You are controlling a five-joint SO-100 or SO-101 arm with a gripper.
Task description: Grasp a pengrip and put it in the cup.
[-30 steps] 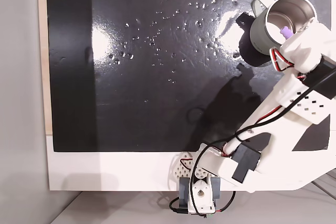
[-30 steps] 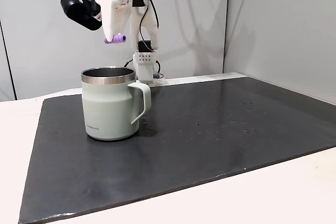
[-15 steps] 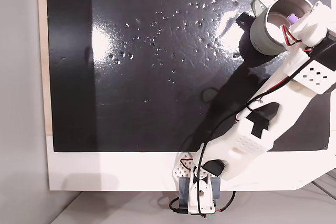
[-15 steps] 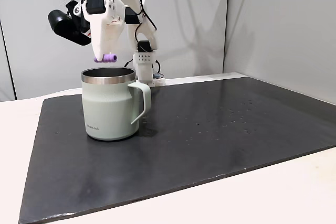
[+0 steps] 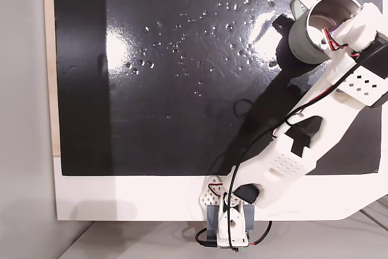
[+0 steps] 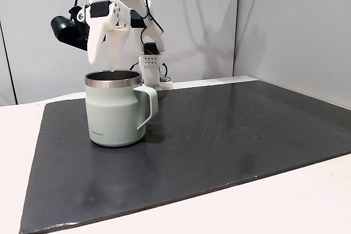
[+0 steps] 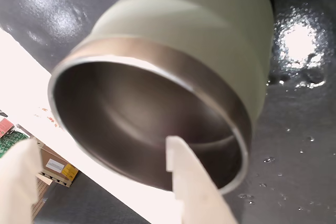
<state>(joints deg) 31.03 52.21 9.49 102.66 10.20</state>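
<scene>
Counts were short: one cup (image 6: 112,113), one tool (image 6: 102,64) with two fingers, and at most one pengrip (image 5: 328,28). I saw that only as a small purple patch inside the cup's steel mouth in a fixed view from above, just beside the tool, and I could not be certain of it. The tool hung directly over the cup's rim, pointing down. In the wrist view its two white fingers (image 7: 189,182) were spread apart with nothing between them, the cup (image 7: 210,19) open below. The cup stood upright on a black mat (image 6: 219,152) on the white desk (image 6: 307,201). A small line of print low on its wall was too small to read.
</scene>
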